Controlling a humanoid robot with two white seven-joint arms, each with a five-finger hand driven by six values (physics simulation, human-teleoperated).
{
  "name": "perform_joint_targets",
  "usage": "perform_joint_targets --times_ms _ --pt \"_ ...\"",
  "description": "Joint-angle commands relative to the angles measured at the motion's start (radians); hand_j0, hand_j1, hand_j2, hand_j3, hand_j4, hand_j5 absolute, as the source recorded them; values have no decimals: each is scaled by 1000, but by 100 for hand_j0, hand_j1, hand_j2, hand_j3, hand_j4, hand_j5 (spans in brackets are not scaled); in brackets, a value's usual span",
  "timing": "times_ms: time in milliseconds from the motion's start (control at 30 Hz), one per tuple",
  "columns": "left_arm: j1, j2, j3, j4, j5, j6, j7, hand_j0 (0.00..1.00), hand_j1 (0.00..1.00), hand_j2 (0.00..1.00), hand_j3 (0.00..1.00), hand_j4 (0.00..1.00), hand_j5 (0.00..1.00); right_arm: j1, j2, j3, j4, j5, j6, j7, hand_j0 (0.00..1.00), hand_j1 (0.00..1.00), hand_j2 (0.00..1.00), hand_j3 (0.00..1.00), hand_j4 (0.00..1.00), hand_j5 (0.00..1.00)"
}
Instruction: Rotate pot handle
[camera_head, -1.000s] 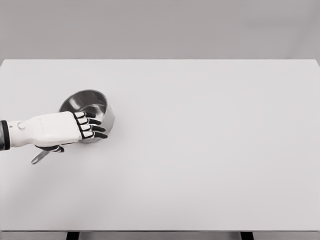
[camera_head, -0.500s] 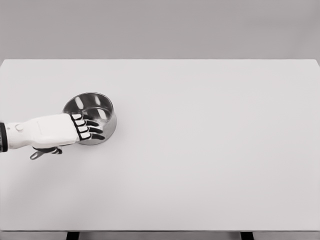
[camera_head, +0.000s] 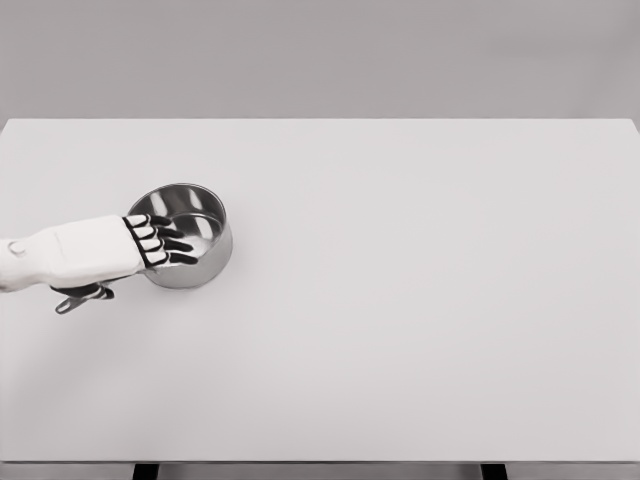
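Note:
A shiny steel pot (camera_head: 196, 222) stands on the left part of the white table (camera_head: 400, 300). Its thin handle (camera_head: 70, 302) points to the lower left, and only the tip shows from under my hand. My left hand (camera_head: 158, 240) lies across the pot's near-left rim. The fingers (camera_head: 172, 243) are stretched out flat over the opening and grasp nothing. The thumb is tucked underneath, beside the handle. The left forearm enters at the picture's left edge. My right arm does not appear.
The table's left edge runs close to the forearm, and the front edge lies along the bottom of the picture. Behind the table stands a plain grey wall.
My left hand has drawn back to the left and slightly up. The handle tip has swung up and leftward with it, and the pot has turned and shifted a little.

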Motion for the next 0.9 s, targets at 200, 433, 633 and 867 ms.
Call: perform_joint_targets --times_ms 200,433,633,867 --pt "3 -7 4 24 9 2 0 100 100 100 100 100 100 0 0 0 0 0 1 0 100 100 100 100 100 100" --pt "5 -11 10 38 29 2 2 100 100 100 100 100 100 0 0 0 0 0 -1 0 100 100 100 100 100 100" --pt "5 -8 19 42 30 2 2 100 100 100 100 100 100 0 0 0 0 0 1 0 100 100 100 100 100 100" --pt "5 -8 19 59 30 2 2 100 100 100 100 100 100 0 0 0 0 0 -1 0 100 100 100 100 100 100"
